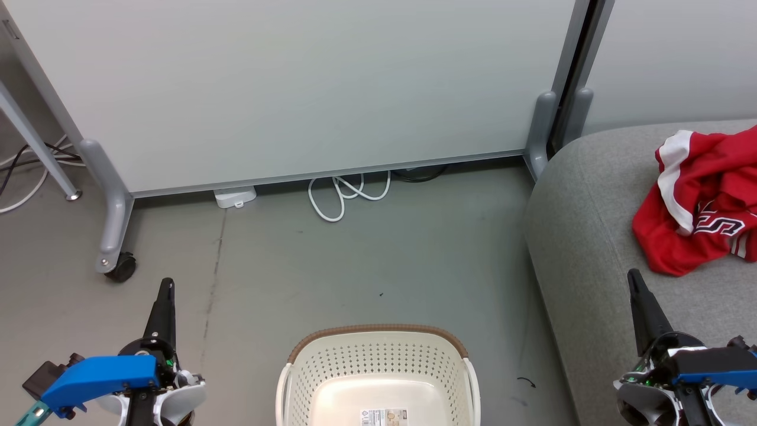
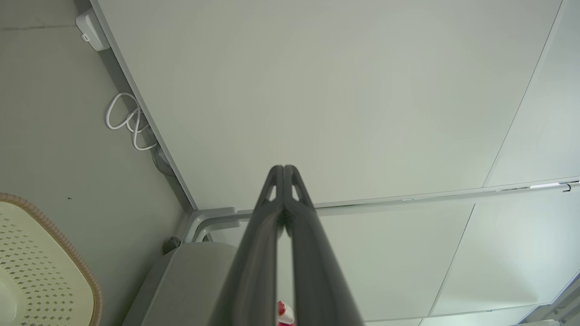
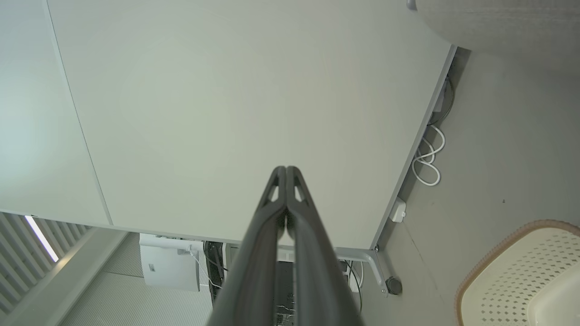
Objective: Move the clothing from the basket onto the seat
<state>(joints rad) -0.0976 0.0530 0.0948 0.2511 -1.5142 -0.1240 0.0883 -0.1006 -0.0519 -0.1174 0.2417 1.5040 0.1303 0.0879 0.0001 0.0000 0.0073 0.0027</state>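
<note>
The basket (image 1: 378,327) is seen empty; clothing (image 1: 704,207) is heaped on seat (image 1: 591,236), second jersey possibly cropped out. Nothing is held by left fingers (image 1: 162,313) or right fingers (image 1: 644,313), both closed tip to tip. Basket's hidden near end should be checked before stopping.

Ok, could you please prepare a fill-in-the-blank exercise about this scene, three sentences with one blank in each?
1. The red clothing lies on the grey ____.
2. The paper label lies inside the cream ____.
3. The left tool and the right tool are both ____, holding nothing.

Missing words: seat; basket; shut.
</note>
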